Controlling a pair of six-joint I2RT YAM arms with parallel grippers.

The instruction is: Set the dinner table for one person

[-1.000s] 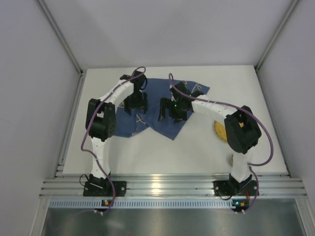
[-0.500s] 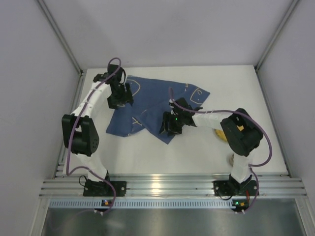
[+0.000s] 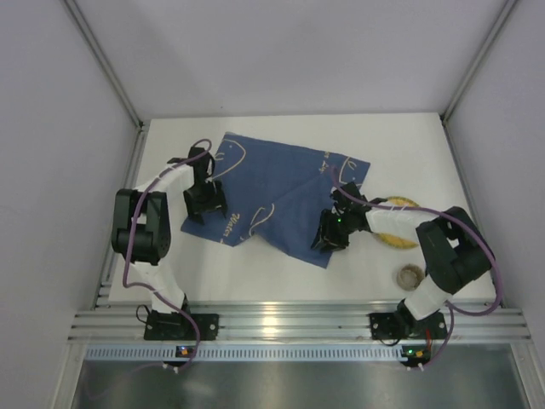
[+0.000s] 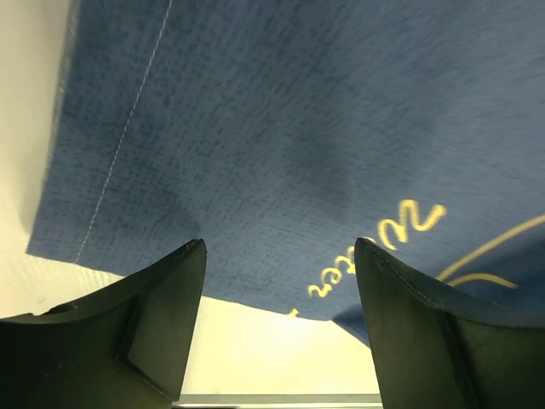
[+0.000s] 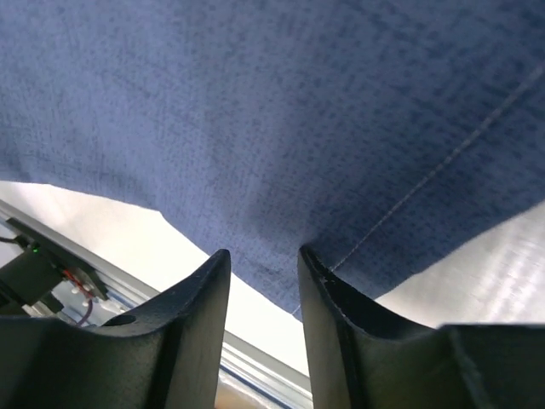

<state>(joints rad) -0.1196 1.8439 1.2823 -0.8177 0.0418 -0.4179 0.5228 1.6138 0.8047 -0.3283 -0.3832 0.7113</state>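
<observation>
The dinner table is a plain white top. On it lies a blue cloth mat with pale line drawings, mostly spread out, with a fold across its middle. My left gripper is at the mat's near left edge. In the left wrist view it stands open over the mat and bare table. My right gripper is at the mat's near right corner. Its jaws are narrowed but still gapped, tips at the mat's hem.
A yellow plate lies right of the mat, partly under my right arm. A small round cup sits near the front right. White walls enclose the table on three sides, and an aluminium rail runs along the near edge.
The mat has been spread out further. My left gripper went left and nearer, my right gripper right and nearer with the mat's corner. The right jaws have narrowed.
</observation>
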